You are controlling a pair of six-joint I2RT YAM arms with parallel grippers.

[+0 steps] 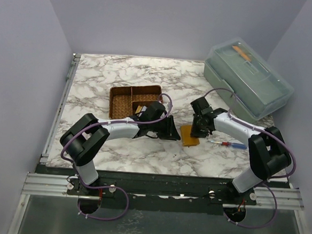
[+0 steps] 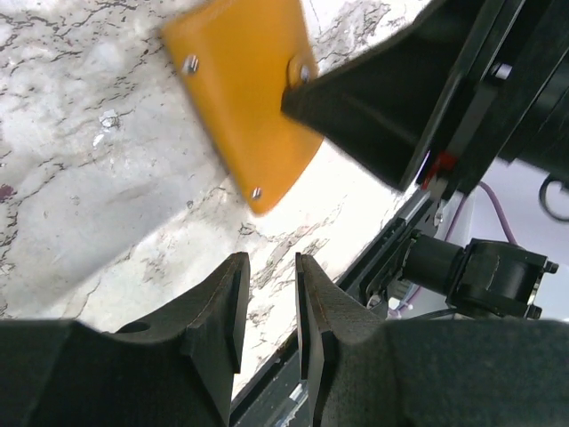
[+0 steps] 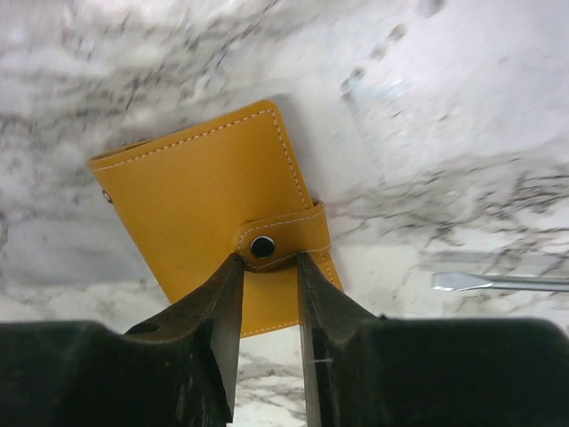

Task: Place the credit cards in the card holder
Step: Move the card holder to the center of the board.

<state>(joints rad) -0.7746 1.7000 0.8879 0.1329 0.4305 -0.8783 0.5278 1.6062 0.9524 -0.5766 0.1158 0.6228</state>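
The closed card holder is just above the marble table, between the two arms. The left gripper, near it, stands slightly open and empty. The right gripper has its fingers narrowly parted at the holder's snap strap, whether pinching it I cannot tell, and a screwdriver lies nearby.

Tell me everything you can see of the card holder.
The card holder is a small orange-tan bifold, leather by the look, with pale stitching along its edges. It is closed, a strap wrapped over one edge and fastened by a dark snap. It is just above the marble table. The right gripper sets its fingers either side of the strap; grip unclear.
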